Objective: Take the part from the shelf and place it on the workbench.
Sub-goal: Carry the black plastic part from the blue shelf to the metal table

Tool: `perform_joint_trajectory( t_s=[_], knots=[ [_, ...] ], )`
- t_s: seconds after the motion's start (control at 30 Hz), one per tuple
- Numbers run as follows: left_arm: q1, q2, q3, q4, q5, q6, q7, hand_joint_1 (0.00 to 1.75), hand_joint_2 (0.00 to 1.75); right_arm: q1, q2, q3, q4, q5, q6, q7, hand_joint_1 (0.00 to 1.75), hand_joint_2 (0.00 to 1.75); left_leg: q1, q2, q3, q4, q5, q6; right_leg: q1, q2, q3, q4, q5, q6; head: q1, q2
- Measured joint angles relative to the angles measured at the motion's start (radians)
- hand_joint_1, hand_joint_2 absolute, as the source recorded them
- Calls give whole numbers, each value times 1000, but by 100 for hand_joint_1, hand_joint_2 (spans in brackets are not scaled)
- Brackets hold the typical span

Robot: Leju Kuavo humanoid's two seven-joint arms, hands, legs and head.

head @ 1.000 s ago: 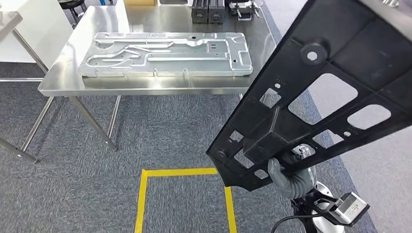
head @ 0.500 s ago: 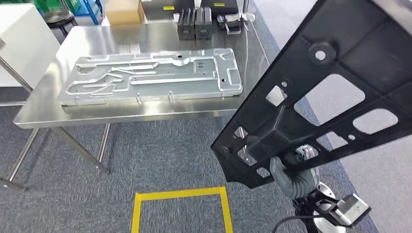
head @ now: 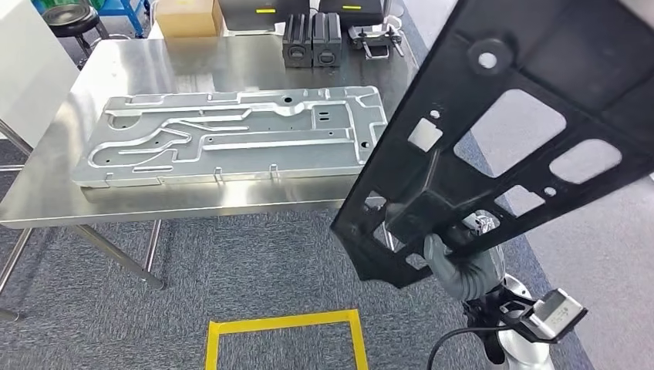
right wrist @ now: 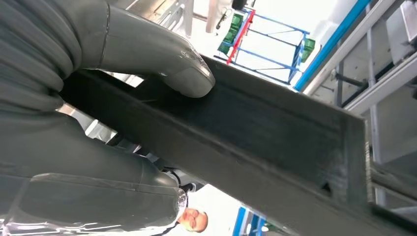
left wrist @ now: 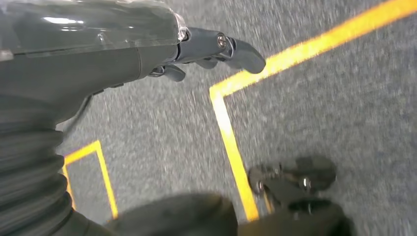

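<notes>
- The right hand is closed around the lower edge of the black plastic panel, at about 5 o'clock in the head view; its thumb is pressed on the panel's rim.
- The panel is held tilted in the air, above the carpet and at 3 o'clock from the steel surface.
- The left hand is seen hanging over the carpet and yellow floor tape, fingers loosely apart, nothing held.
- A machined aluminium plate lies flat on the surface; two black blocks stand at its 12 o'clock edge.
</notes>
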Motion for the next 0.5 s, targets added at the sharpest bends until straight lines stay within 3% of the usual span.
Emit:
perform_joint_trajectory(
  t_s=[0.03,0.07,0.13,0.17,0.2,0.23,0.33,0.4,0.43,0.5],
  knots=[
    [3,-3,2,0,0,0,1,0,175,-6,-2,0,7,0,2,1,175,175,1,-3,9,0,-9,0,-3,0,-43,42,8,4,0,0],
    [6,-6,3,0,1,-1,1,0,175,-10,-4,0,12,-1,4,2,175,175,2,-7,21,0,-18,-2,-5,0,-69,48,38,7,0,0],
    [10,-10,6,0,1,-1,2,0,175,-16,-6,1,20,-1,6,3,175,175,5,-13,52,0,-42,-8,-7,-2,-65,-56,152,7,0,0],
    [12,-11,7,0,1,-2,2,0,175,-19,-7,2,25,-1,6,4,175,175,5,-15,65,-1,-54,-13,-6,-4,-51,-114,198,4,0,0],
    [13,-13,8,1,1,-2,2,0,175,-21,-9,2,29,-1,6,4,175,175,5,-17,73,-2,-64,-19,-2,-5,-36,-166,226,-3,0,0],
    [13,-13,9,1,1,-2,2,0,175,-23,-10,2,32,-1,6,4,175,175,4,-17,74,-3,-71,-25,1,-7,-26,-198,228,-11,0,0],
    [12,-15,12,1,1,-3,3,0,175,-27,-12,3,36,-2,6,4,175,175,4,-14,77,-11,-84,-42,4,-2,-11,-224,195,-34,0,0],
    [11,-15,12,1,1,-2,2,0,175,-30,-12,4,36,-2,6,5,175,175,6,-12,66,28,-106,-52,0,-2,7,-235,185,-46,0,0],
    [10,-15,12,1,1,-2,1,0,175,-32,-12,4,37,-3,6,5,175,175,7,-11,38,83,-126,-56,-1,-3,17,-240,180,-51,-1,0],
    [8,-15,13,1,4,-4,-4,0,175,-37,-13,4,39,-3,8,5,175,175,7,-11,-56,230,-166,-61,1,-5,33,-242,166,-57,-1,0]
  ],
)
